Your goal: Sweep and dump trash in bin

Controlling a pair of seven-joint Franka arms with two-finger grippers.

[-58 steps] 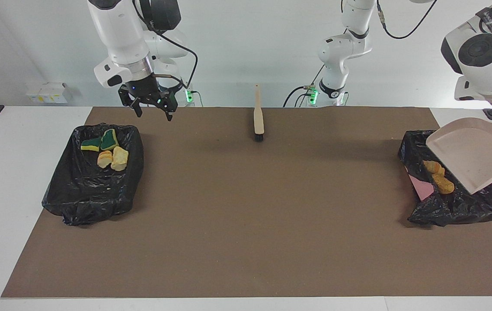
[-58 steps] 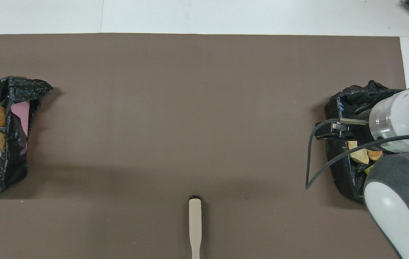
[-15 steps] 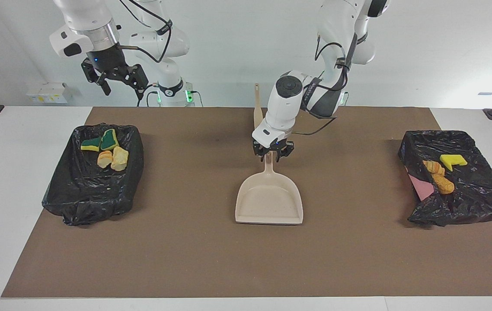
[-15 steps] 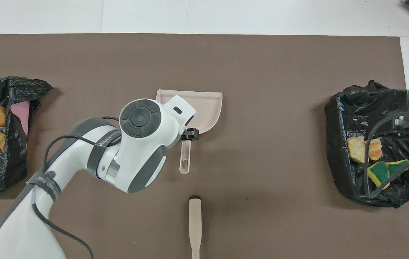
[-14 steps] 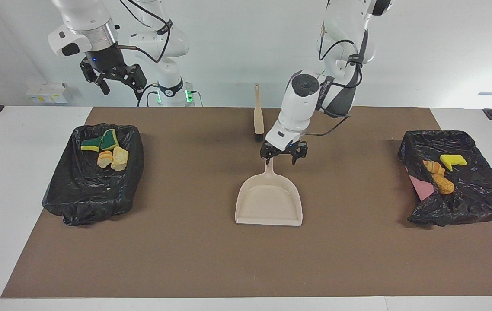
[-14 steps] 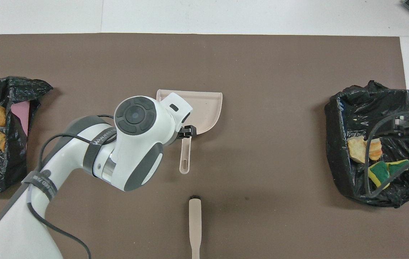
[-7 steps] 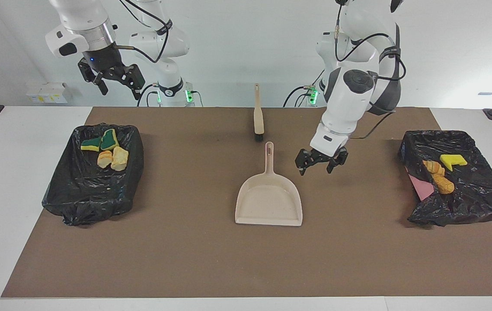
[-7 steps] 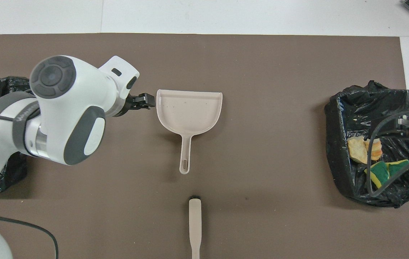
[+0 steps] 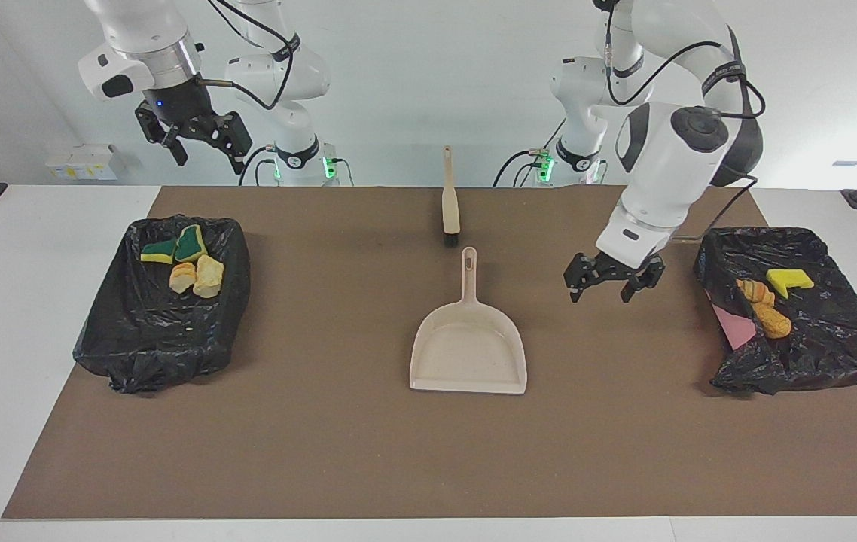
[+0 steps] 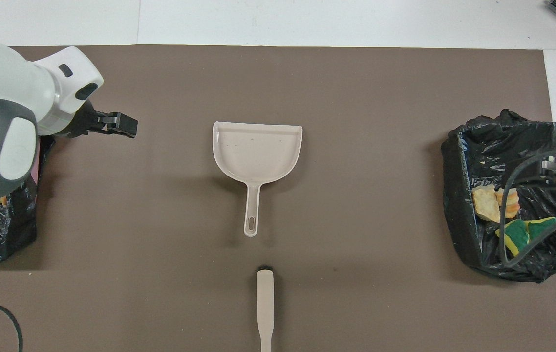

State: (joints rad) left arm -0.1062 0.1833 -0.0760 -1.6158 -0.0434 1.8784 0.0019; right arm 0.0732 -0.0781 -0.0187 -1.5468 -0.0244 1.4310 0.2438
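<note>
While both tools hang released, the trash (image 9: 187, 260) lies in bins well apart from the dustpan (image 9: 469, 348).

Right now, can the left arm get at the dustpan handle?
Probably yes. The left gripper hangs open over bare mat between the dustpan and the bin at its end; nothing lies on or beside the handle.

Both views are brightly and evenly lit from above, and sharp throughout. Shadows are soft and faint: a diffuse patch lies on the brown mat (image 9: 323, 452) under the left gripper (image 9: 608, 280), and a thin one hugs the dustpan (image 9: 469, 354). The crumpled black bin liners (image 9: 157, 324) catch small white glints. The white wall behind the arms is nearly washed out. Straight edges show no bending.
</note>
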